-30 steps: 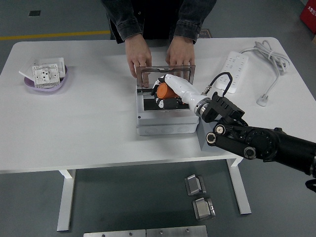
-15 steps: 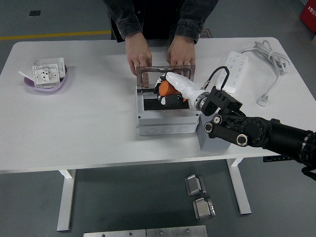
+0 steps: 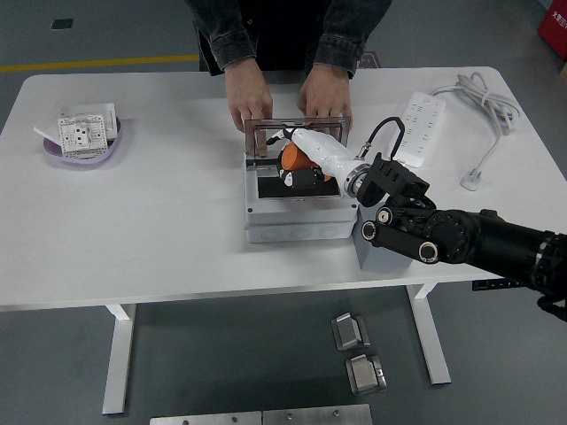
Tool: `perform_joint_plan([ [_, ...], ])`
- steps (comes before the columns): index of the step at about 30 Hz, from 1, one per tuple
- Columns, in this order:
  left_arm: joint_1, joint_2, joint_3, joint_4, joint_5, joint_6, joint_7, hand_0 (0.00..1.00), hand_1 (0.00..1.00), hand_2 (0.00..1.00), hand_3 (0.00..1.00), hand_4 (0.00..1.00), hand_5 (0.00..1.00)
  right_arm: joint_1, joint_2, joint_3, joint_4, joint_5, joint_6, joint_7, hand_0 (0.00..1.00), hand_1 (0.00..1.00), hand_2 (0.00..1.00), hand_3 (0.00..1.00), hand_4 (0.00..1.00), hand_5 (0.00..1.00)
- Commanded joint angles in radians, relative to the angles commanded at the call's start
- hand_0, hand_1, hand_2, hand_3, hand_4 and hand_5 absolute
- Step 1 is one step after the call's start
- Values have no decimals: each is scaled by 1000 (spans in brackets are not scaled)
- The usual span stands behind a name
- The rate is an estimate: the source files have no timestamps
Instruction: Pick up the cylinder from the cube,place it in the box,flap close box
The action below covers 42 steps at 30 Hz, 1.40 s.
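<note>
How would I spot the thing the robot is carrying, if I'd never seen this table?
Find the grey box in the middle of the white table, its clear lid held up by a person's hands. Over its opening, the robot's white right hand grips a small cylinder. It is the only orange thing there.

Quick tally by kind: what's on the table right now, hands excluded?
Orange cylinder, held in the robot's right hand over the box: 1
Grey box, lid up: 1
Grey cube: 1
White power strip: 1
Purple dish: 1
White items in the dish: at least 2
Total: at least 7
</note>
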Motion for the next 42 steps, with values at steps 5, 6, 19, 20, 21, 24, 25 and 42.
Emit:
perform_joint_plan([
  [5, 0, -1, -7, -1, 9, 2, -1, 707, 701, 657, 678, 606, 368, -2, -2, -2, -3, -3, -16, 11, 206, 449, 709, 998, 719, 44],
  [6, 0, -2, -8, -1, 11, 2, -1, 707, 701, 657, 678, 606, 368, -2, -3, -3, -3, -3, -18, 13, 206, 449, 709, 998, 719, 44],
  [19, 0, -6, -12, -2, 18, 3, -1, 706, 698, 636, 671, 584, 371, -16, -14, 8, -1, -7, -22, 25, 207, 379, 659, 998, 789, 136],
  [20, 0, -6, -12, -2, 19, 3, -2, 706, 698, 636, 671, 584, 371, -17, -15, 6, -4, -4, -22, 26, 207, 379, 659, 998, 789, 136],
  [21, 0, -6, -12, -2, 19, 3, -2, 706, 698, 636, 671, 584, 371, -17, -15, 5, -6, -2, -22, 27, 207, 379, 659, 998, 789, 136],
  [24, -1, -6, -12, -2, 20, 4, -3, 706, 698, 636, 671, 584, 371, -18, -15, 3, -10, 3, -21, 31, 207, 379, 659, 998, 789, 136],
  [25, -1, -6, -12, -2, 20, 4, -3, 706, 698, 636, 671, 584, 371, -18, -16, 4, -10, 2, -21, 32, 207, 379, 659, 998, 789, 136],
  [42, -6, -6, -25, -7, 47, 6, -5, 704, 696, 632, 666, 566, 364, -18, -19, 15, -21, 7, -1, 75, 209, 363, 633, 988, 824, 200],
])
